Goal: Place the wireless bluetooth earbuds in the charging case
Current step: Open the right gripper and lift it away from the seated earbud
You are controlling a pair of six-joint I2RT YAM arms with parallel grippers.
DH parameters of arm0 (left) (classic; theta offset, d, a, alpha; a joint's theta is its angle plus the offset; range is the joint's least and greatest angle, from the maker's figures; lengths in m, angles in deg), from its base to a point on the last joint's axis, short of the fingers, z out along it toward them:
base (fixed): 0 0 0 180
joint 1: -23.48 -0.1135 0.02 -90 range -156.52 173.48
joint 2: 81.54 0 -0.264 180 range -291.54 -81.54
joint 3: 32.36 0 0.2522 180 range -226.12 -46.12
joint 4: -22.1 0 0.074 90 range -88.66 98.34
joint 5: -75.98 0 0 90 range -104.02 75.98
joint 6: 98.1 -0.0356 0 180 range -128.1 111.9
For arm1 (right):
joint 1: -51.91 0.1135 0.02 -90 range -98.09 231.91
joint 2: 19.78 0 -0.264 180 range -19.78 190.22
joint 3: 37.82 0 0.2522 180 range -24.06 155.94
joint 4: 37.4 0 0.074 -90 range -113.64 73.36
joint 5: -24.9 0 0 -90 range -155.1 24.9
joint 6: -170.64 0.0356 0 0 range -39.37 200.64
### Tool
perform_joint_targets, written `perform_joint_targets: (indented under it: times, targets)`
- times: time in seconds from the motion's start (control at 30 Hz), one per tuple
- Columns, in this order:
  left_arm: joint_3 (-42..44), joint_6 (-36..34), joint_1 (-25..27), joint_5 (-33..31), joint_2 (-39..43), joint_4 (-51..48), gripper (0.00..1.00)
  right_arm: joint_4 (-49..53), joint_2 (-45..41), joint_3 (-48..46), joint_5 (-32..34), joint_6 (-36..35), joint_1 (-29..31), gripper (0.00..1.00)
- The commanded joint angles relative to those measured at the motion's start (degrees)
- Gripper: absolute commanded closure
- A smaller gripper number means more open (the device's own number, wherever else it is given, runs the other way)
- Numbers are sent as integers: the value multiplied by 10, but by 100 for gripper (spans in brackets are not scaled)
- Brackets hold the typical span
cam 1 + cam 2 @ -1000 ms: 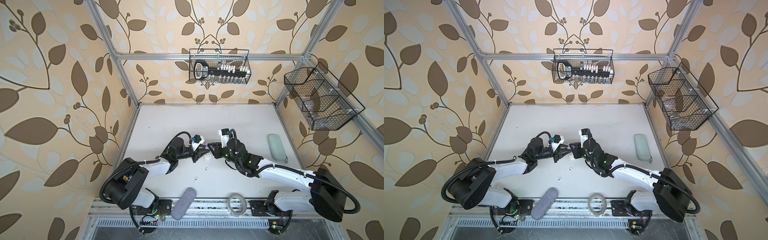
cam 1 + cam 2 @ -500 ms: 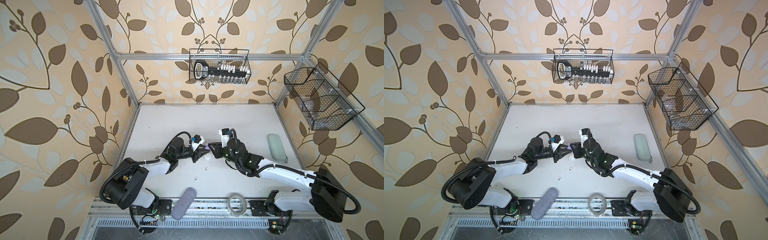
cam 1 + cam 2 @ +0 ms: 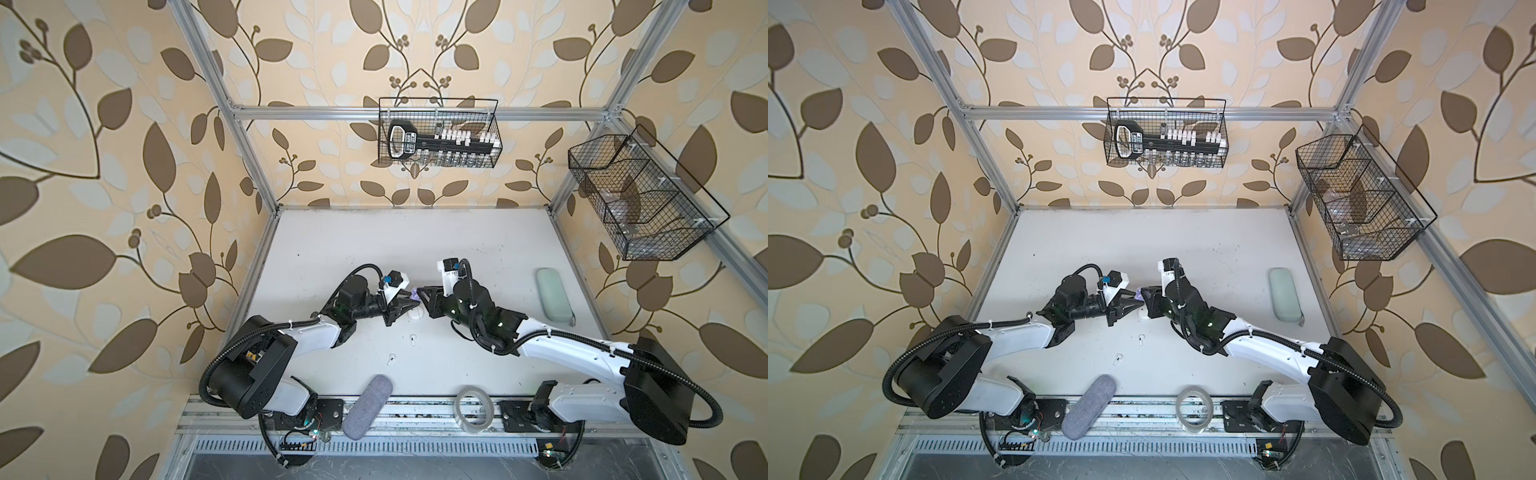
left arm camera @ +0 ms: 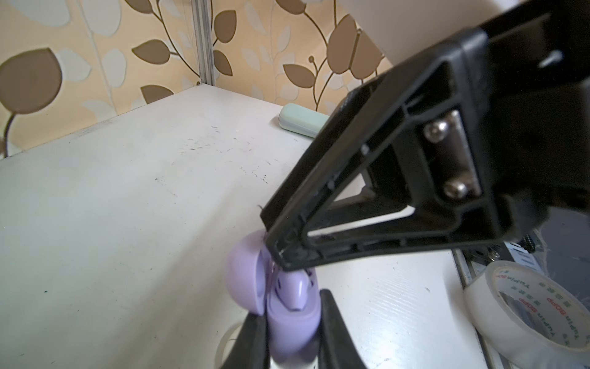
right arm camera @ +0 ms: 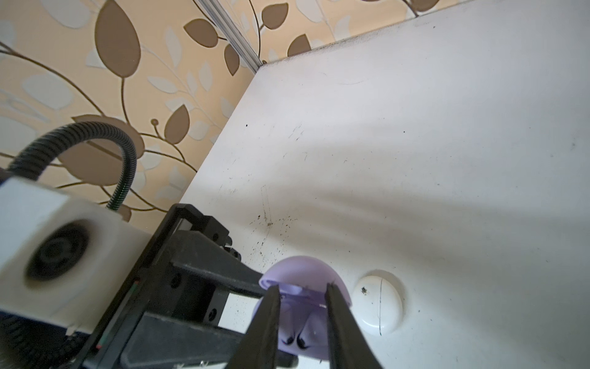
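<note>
Leaf-patterned wallpaper point(image 3: 124, 124) surrounds a scuffed white tabletop point(image 3: 374, 241).
</note>
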Motion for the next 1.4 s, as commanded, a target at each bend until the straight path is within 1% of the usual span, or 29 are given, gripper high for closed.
perform_joint_targets:
  times: [0.0, 0.27, 0.4, 0.6, 0.73, 0.9, 1.1, 1.37]
  targets:
    - [-16, -25, 6, 31, 16, 30, 100, 29, -27, 0, 19, 6, 2, 71]
    - [-14, -47, 7, 30, 11, 19, 100, 75, -61, 4, 30, 9, -7, 68]
    - [-12, -67, 8, 27, 3, 14, 100, 128, -43, 30, 21, 32, -19, 67]
    - [-2, -127, 23, 27, 4, -8, 100, 172, -20, 61, 3, 44, -27, 67]
    - [-2, -143, 29, 26, 4, -18, 100, 179, -17, 62, 0, 48, -32, 67]
    - [-1, -171, 38, 20, 5, -36, 100, 182, -16, 64, -22, 47, -41, 67]
    - [-1, -200, 46, 15, 10, -53, 100, 223, -7, 79, -58, 26, -54, 67]
    - [0, -227, 57, 13, 11, -69, 100, 234, 1, 75, -117, 18, -72, 67]
